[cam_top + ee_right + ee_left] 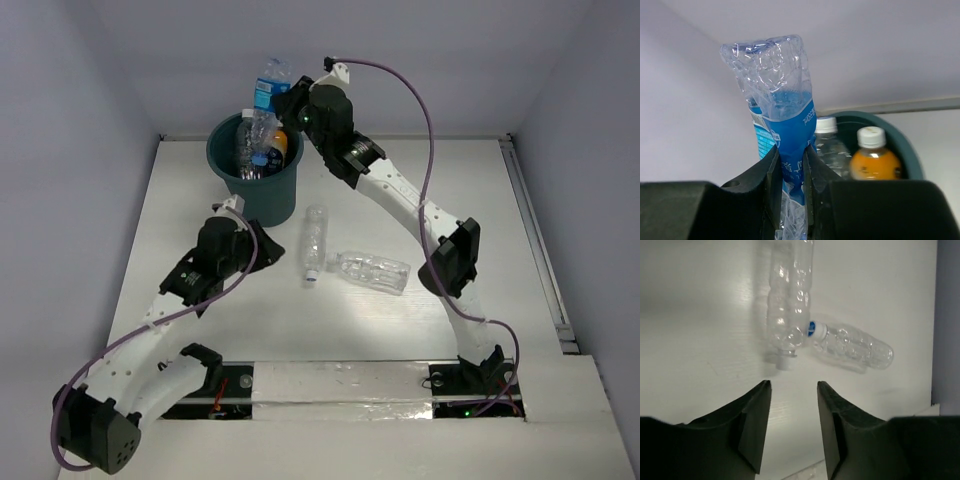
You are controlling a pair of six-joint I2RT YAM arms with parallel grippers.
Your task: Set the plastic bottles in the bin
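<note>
Left gripper (pixel 794 390): jaws partly apart, empty | right gripper (pixel 791 162): clamped on blue-label bottle (pixel 787 115) above bin (pixel 265 200) | two clear bottles (pixel 316 240) lie close together on table (pixel 480 220)

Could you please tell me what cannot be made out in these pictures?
- Bin contents: top view, the blue-labelled bottle in the right claw overlaps them; right wrist view, that claw hides the bin's left side. Count unclear.
- Held bottle's lower end: right wrist view, cut by the bottom edge.
- Left claw opening: top view, dark on dark, too small to judge.
- White-capped clear bottle base: left wrist view, cut by the top edge.
</note>
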